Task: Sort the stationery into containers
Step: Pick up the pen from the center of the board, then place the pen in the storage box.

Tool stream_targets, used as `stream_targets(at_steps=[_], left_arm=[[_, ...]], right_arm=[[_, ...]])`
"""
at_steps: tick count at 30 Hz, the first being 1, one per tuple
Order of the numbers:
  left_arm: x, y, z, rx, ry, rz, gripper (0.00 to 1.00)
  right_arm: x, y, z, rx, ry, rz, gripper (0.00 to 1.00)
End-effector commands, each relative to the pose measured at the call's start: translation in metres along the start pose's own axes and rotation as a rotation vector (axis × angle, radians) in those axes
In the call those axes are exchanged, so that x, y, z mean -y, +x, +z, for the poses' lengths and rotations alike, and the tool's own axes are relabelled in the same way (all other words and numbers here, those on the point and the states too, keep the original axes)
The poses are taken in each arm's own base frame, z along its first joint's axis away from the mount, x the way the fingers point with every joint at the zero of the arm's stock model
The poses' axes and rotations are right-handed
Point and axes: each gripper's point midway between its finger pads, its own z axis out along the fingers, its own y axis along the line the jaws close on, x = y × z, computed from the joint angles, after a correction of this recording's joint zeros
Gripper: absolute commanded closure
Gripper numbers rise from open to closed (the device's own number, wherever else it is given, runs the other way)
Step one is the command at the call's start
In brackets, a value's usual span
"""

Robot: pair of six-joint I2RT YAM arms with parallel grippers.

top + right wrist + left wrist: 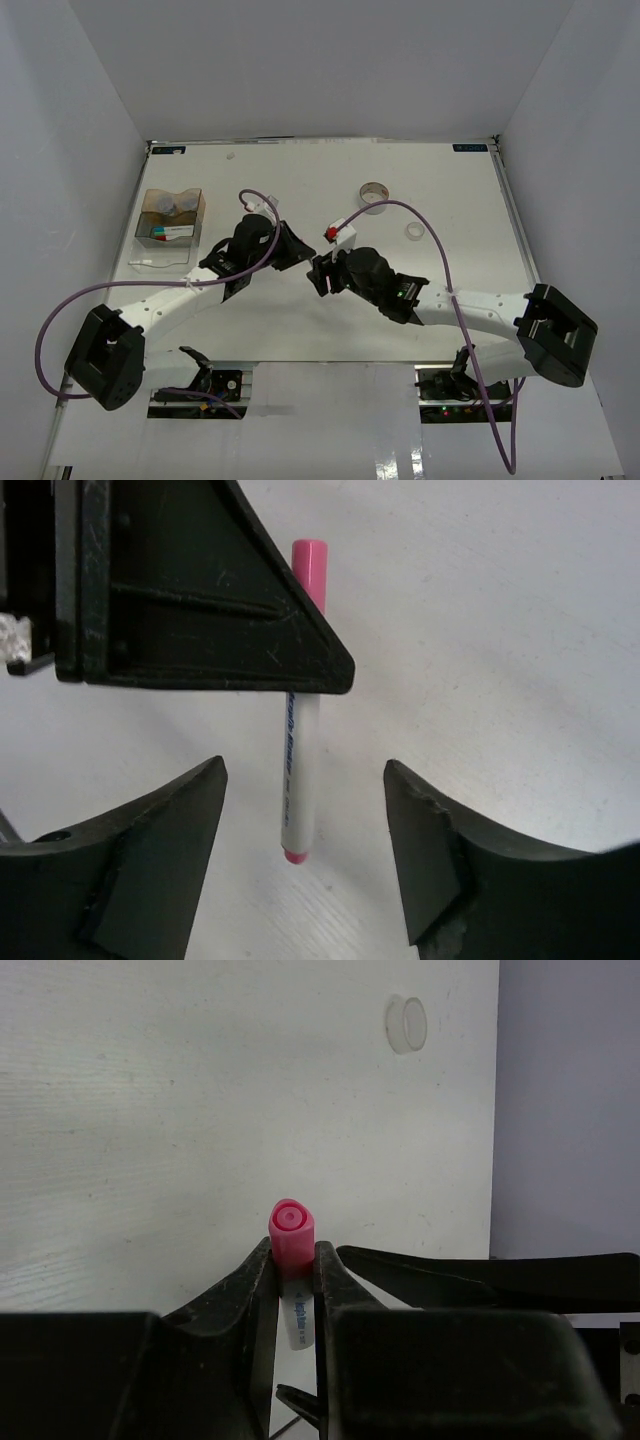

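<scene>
One pink marker [292, 1235] is clamped just below its cap by the left gripper [295, 1270]. The right gripper [305, 780] stands open, its fingers flanking the barrel, apparently without contact. Step judged: passing the marker between the grippers. Next move: stay over mid-table for the hand-to-hand exchange.

The right hand [305, 780] fills the bottom of the frame, its two black fingers [150, 850] spread wide, scuffed tips pointing up; between them, touching neither, stands a thin white marker [297, 800], near upright in the frame and leaning slightly right at the top; its pink cap [309, 570] sits at upper centre, with a pink end plug [294, 855] (small and round) at the lower end; blue lettering runs along the barrel, too small to read; the left hand [300, 650], a scratched black wedge reaching in from the upper left, covers the marker's middle; behind everything lies the plain white counter [520, 630].
</scene>
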Motion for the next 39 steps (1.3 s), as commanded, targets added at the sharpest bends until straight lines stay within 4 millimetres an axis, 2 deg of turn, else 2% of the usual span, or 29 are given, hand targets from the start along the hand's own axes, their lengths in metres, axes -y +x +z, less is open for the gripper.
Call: stream_targets(at_steps=[1,2,5,6,8,9,11,12,14,15,17,18,20,21,23,24,26,27,29,34,39], left_arm=[[0.008,-0.024,-0.007,0.092,-0.015,0.016,0.91],[0.002,-0.026,-0.009,0.098,-0.040,0.014,0.91],[-0.016,-0.051,-0.016,0.151,-0.099,-0.010,0.92],[-0.029,-0.069,-0.023,0.193,-0.129,-0.037,0.92],[-0.046,-0.087,-0.034,0.227,-0.163,-0.076,0.92],[-0.064,-0.110,-0.046,0.288,-0.197,-0.114,0.92],[-0.080,-0.131,-0.062,0.348,-0.230,-0.141,0.92],[-0.096,-0.153,-0.077,0.411,-0.264,-0.172,0.92],[-0.113,-0.169,-0.091,0.448,-0.296,-0.209,0.91],[-0.133,-0.186,-0.108,0.506,-0.331,-0.252,0.91],[-0.146,-0.201,-0.119,0.544,-0.345,-0.280,0.91],[-0.162,-0.211,-0.132,0.587,-0.372,-0.315,0.91],[-0.174,-0.225,-0.143,0.626,-0.377,-0.340,0.91],[-0.190,-0.230,-0.151,0.642,-0.399,-0.376,0.90],[-0.199,-0.243,-0.160,0.671,-0.408,-0.393,0.90],[-0.213,-0.247,-0.164,0.678,-0.425,-0.422,0.89],[-0.221,-0.257,-0.173,0.709,-0.429,-0.437,0.89],[-0.233,-0.260,-0.174,0.713,-0.443,-0.458,0.88],[-0.239,-0.268,-0.176,0.723,-0.449,-0.466,0.87],[-0.275,-0.274,-0.176,0.724,-0.495,-0.528,0.84],[-0.291,-0.279,-0.172,0.714,-0.491,-0.572,0.75]], right_arm=[[0.001,-0.015,-0.006,0.071,0.012,0.007,0.26],[0.005,-0.014,-0.008,0.074,0.026,0.004,0.22],[0.014,-0.013,-0.013,0.080,0.062,-0.008,0.07],[0.022,-0.008,-0.014,0.072,0.099,-0.017,0.02],[0.030,-0.008,-0.018,0.078,0.136,-0.024,0.04],[0.036,-0.003,-0.020,0.073,0.161,-0.033,0.06],[0.043,-0.002,-0.024,0.080,0.186,-0.045,0.08],[0.048,0.003,-0.026,0.071,0.197,-0.052,0.08],[0.054,0.006,-0.027,0.068,0.218,-0.061,0.09],[0.056,0.007,-0.028,0.068,0.223,-0.069,0.09],[0.060,0.012,-0.028,0.064,0.231,-0.078,0.09],[0.063,0.014,-0.029,0.064,0.236,-0.084,0.09],[0.066,0.019,-0.029,0.063,0.234,-0.087,0.09],[0.068,0.020,-0.029,0.064,0.233,-0.086,0.09],[0.073,0.023,-0.030,0.061,0.236,-0.083,0.09],[0.076,0.022,-0.031,0.067,0.239,-0.081,0.09],[0.079,0.023,-0.033,0.070,0.236,-0.081,0.09],[0.082,0.022,-0.034,0.077,0.240,-0.075,0.09],[0.083,0.024,-0.035,0.078,0.232,-0.071,0.09],[0.086,0.025,-0.035,0.076,0.229,-0.067,0.09],[0.088,0.026,-0.035,0.072,0.234,-0.066,0.09]])
